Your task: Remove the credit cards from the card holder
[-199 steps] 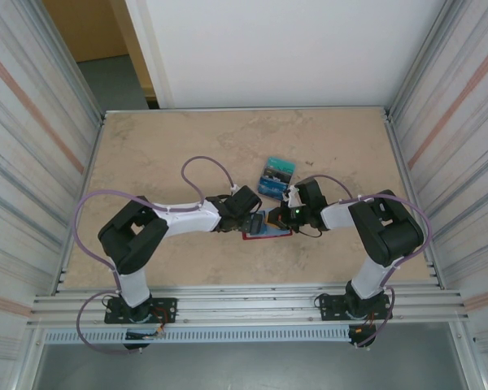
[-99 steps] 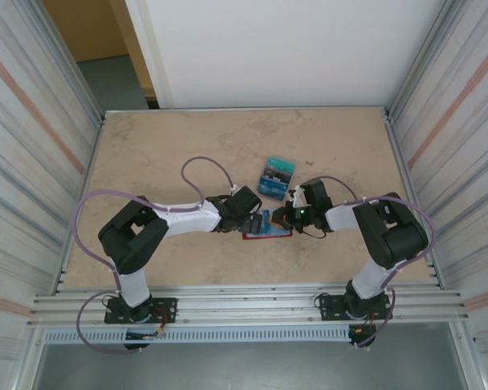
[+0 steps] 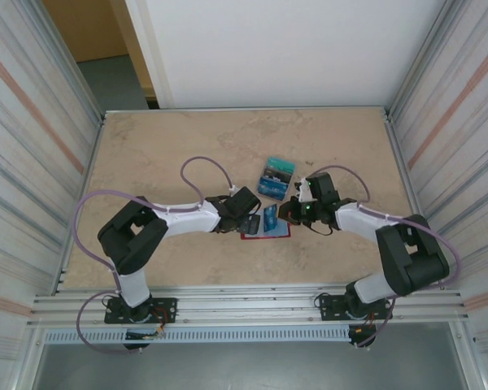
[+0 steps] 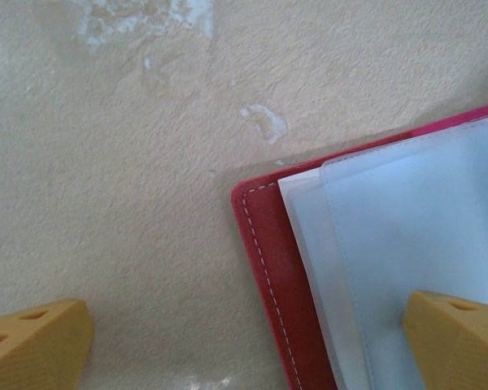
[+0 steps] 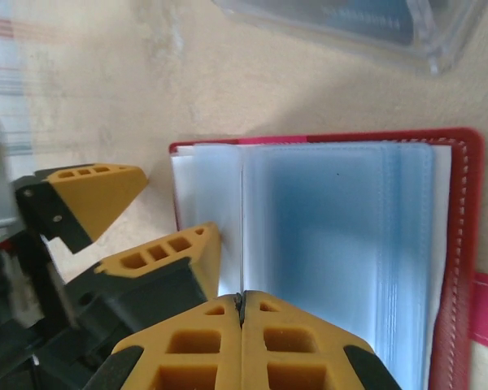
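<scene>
While the wide-open left claw (image 4: 244, 345) is straddling the floppy red leather-like bifold card holder (image 4: 264, 268) on the counter (image 4: 106, 162), the right claw (image 5: 241, 313) is pinching a thin, stiff, likely slick blue plastic credit card (image 3: 270, 219) by its edge.

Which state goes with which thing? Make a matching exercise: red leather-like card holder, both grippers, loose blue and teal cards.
1 red leather-like card holder
2 left gripper
3 right gripper
4 loose blue and teal cards

a shut
b stacked beyond the holder
c spread open on the table
d open wide

Pairs: 1-c, 2-d, 3-a, 4-b.
</scene>
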Motion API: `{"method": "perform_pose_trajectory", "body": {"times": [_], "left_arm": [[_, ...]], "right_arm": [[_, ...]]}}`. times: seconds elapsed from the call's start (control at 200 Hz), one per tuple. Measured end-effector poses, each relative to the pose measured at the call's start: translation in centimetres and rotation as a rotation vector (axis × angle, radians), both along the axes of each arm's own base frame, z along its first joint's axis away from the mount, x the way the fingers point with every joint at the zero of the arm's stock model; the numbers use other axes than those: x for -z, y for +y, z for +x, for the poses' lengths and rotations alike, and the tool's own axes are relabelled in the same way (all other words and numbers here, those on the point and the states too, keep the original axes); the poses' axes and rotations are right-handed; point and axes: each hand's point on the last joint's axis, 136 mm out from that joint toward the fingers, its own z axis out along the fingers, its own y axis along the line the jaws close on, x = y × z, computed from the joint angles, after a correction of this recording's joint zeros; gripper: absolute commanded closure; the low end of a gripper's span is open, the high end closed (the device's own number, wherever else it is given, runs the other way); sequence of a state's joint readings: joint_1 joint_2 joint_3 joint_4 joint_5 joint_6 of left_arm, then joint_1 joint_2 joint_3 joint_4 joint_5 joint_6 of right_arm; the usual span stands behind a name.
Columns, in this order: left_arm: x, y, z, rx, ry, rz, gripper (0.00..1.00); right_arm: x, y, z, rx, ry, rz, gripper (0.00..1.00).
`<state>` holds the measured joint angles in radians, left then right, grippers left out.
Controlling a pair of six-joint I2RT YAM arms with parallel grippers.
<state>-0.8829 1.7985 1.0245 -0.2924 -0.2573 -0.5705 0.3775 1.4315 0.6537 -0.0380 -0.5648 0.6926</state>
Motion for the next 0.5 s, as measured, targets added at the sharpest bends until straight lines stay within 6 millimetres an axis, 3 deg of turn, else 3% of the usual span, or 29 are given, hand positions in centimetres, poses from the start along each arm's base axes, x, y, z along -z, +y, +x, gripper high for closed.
{"method": "perform_pose_trajectory", "body": {"times": [0.19,0.331,0.501], "left_arm": [[-0.3,1.1,0.1,0.003,-0.005,0.034,0.01],[-0.7,1.6,0.1,0.014,-0.011,0.056,0.01],[-3.2,1.5,0.2,0.017,-0.056,0.013,0.01]], "right_arm": [[-3.8,-0.9,0.8,-0.037,-0.133,-0.108,1.0],[-6.1,-0.5,1.4,-0.104,-0.229,-0.212,1.0],[-8.6,0.6,2.8,-0.206,-0.386,-0.367,1.0]]}}
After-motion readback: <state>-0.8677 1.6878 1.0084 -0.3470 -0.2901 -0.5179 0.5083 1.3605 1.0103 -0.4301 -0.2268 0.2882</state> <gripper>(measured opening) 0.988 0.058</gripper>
